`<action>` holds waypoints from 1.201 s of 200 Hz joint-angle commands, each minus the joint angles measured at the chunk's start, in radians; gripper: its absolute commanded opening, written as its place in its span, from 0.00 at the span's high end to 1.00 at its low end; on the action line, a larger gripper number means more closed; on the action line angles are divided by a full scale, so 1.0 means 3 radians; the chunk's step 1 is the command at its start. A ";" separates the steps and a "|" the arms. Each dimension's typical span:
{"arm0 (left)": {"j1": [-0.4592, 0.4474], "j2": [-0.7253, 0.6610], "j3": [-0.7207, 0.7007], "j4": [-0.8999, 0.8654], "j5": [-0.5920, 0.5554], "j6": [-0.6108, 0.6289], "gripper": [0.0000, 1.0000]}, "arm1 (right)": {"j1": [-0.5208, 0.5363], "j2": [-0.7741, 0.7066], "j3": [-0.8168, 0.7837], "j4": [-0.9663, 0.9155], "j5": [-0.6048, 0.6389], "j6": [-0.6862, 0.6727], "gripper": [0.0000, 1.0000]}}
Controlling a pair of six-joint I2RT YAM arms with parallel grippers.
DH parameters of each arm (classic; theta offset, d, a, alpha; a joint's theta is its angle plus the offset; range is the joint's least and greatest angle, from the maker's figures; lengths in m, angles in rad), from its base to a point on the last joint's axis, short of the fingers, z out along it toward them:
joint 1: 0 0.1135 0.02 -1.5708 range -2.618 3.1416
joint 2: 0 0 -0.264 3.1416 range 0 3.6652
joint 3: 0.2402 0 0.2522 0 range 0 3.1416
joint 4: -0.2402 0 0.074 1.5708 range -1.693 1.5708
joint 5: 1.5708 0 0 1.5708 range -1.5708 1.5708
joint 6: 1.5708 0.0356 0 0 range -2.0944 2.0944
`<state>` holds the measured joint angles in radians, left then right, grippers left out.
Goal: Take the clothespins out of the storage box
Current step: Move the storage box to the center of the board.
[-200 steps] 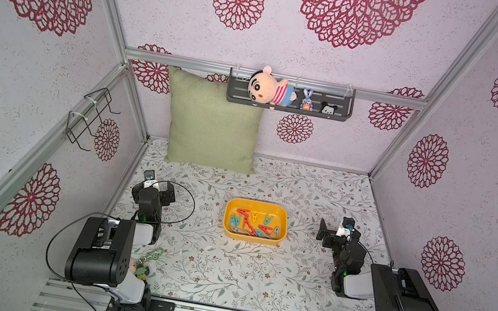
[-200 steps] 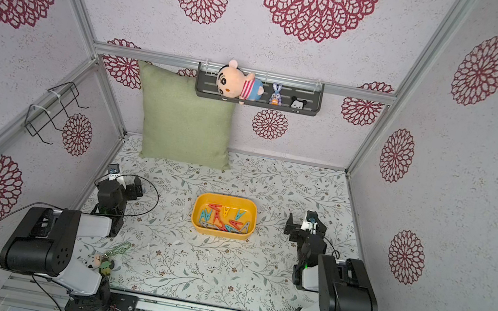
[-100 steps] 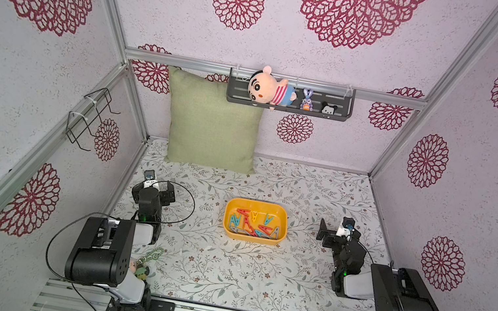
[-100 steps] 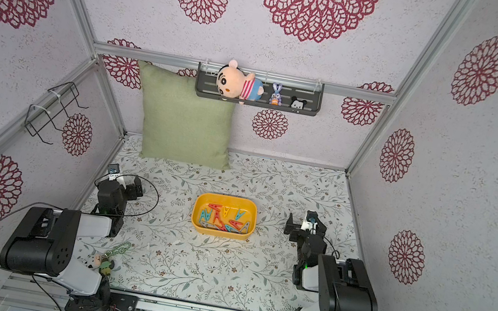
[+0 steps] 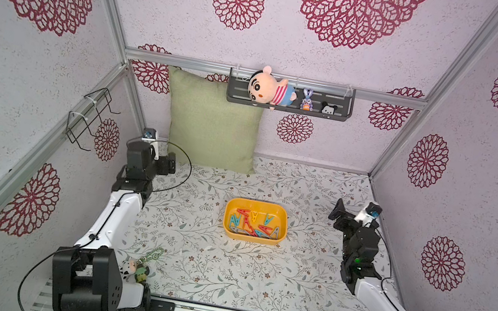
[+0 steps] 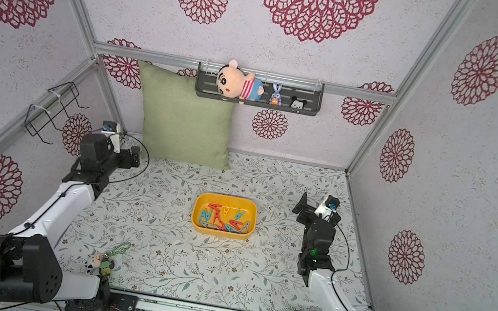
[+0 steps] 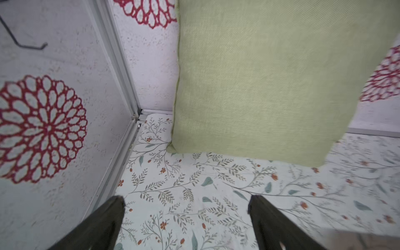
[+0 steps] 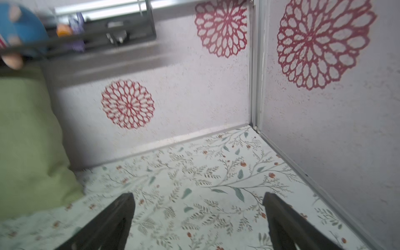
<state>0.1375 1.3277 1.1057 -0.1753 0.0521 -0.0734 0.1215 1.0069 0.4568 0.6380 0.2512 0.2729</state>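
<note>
A bright-yellow storage box (image 5: 251, 237) sits flat near the middle of a floral-patterned table (image 5: 202, 272), visible in both top views. The clothespins (image 5: 254, 225) lie inside it in a loose heap of red, teal-blue, yellow and grey, some overlapping one another.

The left gripper (image 5: 169, 166) is at the left side of the table toward the back, near the lower corner of a green pillow (image 5: 212, 122) that leans against the back wall. It is well apart from the storage box. In the left wrist view its jaws are spread wide and empty, with patterned table between them.

The right gripper (image 5: 339, 212) is at the right side of the table, also well apart from the storage box. In the right wrist view its jaws are spread wide and empty, facing the back right corner.

A dark shelf (image 5: 287, 109) on the back wall carries a plush doll (image 5: 266, 88). A keychain charm (image 5: 141, 269) with a green chain lies near the front left of the table.
</note>
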 commanded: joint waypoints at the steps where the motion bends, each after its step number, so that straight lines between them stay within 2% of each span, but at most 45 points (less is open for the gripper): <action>1: 0.0032 -0.0108 0.0287 -0.1829 0.0877 0.0122 0.03 | -0.0035 -0.0168 0.0118 -0.1090 -0.0453 0.0712 0.01; 24: 0.0027 -0.0379 0.0253 -0.2079 0.1233 0.0365 0.03 | 0.0000 -0.0002 0.0598 -0.1956 -0.0996 0.0833 0.01; 37: 0.0027 -0.0491 0.0144 -0.2174 0.1313 0.0515 0.03 | 0.0086 0.0155 0.0887 -0.2418 -0.1235 0.0811 0.08; 54: 0.0027 -0.0503 -0.0018 -0.2226 0.1376 0.0509 0.03 | 0.0356 0.0307 0.1116 -0.2878 -0.1286 0.0835 0.18; 79: 0.0027 -0.0361 -0.0178 -0.2155 0.1597 0.0287 0.03 | 0.0787 0.0599 0.1339 -0.3253 -0.1240 0.0787 0.22; 95: 0.0027 -0.0296 -0.0312 -0.1937 0.1581 0.0184 0.03 | 0.0900 0.0816 0.1404 -0.3294 -0.1236 0.0738 0.27; 120: 0.0021 -0.0224 -0.0436 -0.1701 0.1369 0.0040 0.03 | 0.0937 0.1124 0.1463 -0.3225 -0.1209 0.0701 0.42; 184: -0.0086 -0.0050 -0.0487 -0.1589 0.1246 0.0001 0.03 | 0.1095 0.1815 0.1784 -0.3075 -0.1184 0.0623 0.52; 221: -0.0243 -0.0044 -0.0521 -0.1534 0.1190 0.0004 0.03 | 0.1167 0.2025 0.1928 -0.3088 -0.0986 0.0674 0.63; 240: -0.0360 -0.0025 -0.0511 -0.1541 0.1143 0.0010 0.02 | 0.1207 0.2058 0.1939 -0.3063 -0.0889 0.0708 0.64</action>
<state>0.0692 1.3144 0.9543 -0.6670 0.4137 -0.0719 0.4698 1.6203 1.0119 -0.2878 -0.0753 0.4736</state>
